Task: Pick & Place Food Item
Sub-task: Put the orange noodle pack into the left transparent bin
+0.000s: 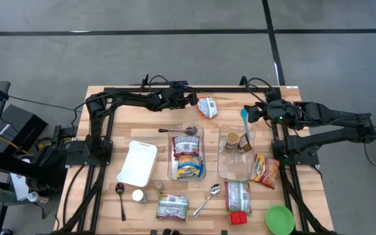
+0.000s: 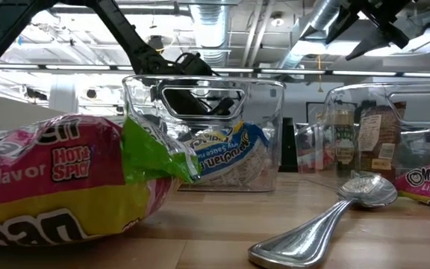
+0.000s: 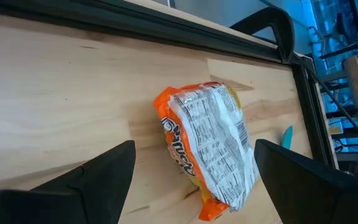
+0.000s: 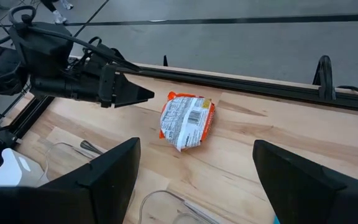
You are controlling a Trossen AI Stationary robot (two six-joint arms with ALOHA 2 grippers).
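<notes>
Presently, the left claw (image 1: 192,99) is held open near the far edge of the wooden bench (image 1: 109,121), aimed at an orange-and-white noodle packet (image 1: 207,106) that lies flat just beside it; no contact is seen. In the left wrist view the packet (image 3: 210,148) is framed between the two spread fingers. The right claw (image 1: 250,112) is also held open, over the bench's right side, gripping nothing. Two clear plastic containers (image 1: 187,153) are set at mid-bench; noodle packets are seen in the left one. A metal spoon (image 1: 207,199) is laid nearer the front.
</notes>
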